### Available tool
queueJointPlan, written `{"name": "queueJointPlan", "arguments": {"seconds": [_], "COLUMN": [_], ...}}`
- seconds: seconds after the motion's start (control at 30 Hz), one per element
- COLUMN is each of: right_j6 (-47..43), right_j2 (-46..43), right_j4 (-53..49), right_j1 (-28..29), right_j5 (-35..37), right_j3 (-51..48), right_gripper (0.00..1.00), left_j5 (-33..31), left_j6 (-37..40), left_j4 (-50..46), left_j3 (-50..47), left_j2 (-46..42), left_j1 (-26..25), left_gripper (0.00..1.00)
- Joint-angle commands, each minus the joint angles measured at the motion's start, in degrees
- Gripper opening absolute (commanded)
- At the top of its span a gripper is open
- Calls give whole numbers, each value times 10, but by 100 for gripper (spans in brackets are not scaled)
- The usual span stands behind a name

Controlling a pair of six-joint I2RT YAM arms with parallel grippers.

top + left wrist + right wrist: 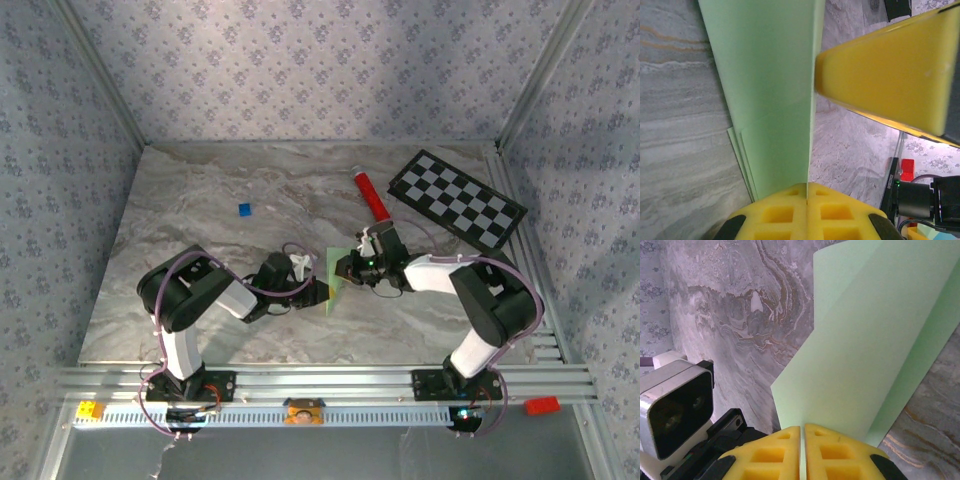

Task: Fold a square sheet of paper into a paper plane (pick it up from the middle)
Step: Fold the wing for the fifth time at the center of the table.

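Square sheet of paper [335,272], already folded, is held roughly on edge over the middle of the table [200,200] in the top view, between the left gripper [316,291] and the right gripper [348,268]. Left wrist view: the left jaws are clenched on its layered edge. Right wrist view: the right jaws pinch another edge, pads almost meeting. I judge it light, limp, slippery and easily crumpled; best gripped near a crease, with 2 holds close together.
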Motion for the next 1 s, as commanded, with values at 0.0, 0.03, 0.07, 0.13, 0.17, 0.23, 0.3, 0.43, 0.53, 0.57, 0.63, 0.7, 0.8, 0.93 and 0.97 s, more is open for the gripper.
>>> {"name": "queueJointPlan", "arguments": {"seconds": [0.0,0.03,0.07,0.13,0.17,0.23,0.3,0.43,0.53,0.57,0.63,0.7,0.8,0.93,0.97], "right_j6": [-10,-9,-8,-6,-6,-6,-7,-8,-6,-5,-5,-10,-15,-14,-14], "right_j2": [12,14,17,20,23,26,28,33,35,34,28,22,24,35,37], "right_j4": [13,15,18,23,25,25,24,21,30,31,32,30,21,24,26], "right_j1": [0,-1,-2,-4,-6,-7,-8,-10,-10,-10,-9,-8,-8,-10,-10], "right_j5": [-15,-15,-14,-16,-17,-17,-15,-11,-17,-17,-17,-17,-18,-16,-15], "right_j3": [13,13,12,11,12,13,12,10,9,7,6,5,8,7,9], "right_gripper": [11,11,11,11,11,11,11,11,11,11,12,12,12,12,12], "left_j5": [-7,-7,-6,-4,-3,-3,-1,3,9,9,13,14,14,14,14], "left_j6": [0,-1,-3,-6,-8,-10,-13,-17,-19,-19,-19,-20,-19,-18,-18], "left_j4": [-17,-20,-22,-22,-28,-32,-36,-42,-45,-49,-56,-58,-68,-82,-84], "left_j3": [-7,-6,-6,-6,-5,-5,-4,-3,0,1,3,4,6,8,8], "left_j2": [21,22,23,26,28,31,36,44,51,53,56,58,59,59,58], "left_j1": [4,4,5,5,6,6,6,10,11,12,12,13,16,17,18], "left_gripper": [0,0,0,0,0,0,0,0,0,0,0,0,0,0,0]}}
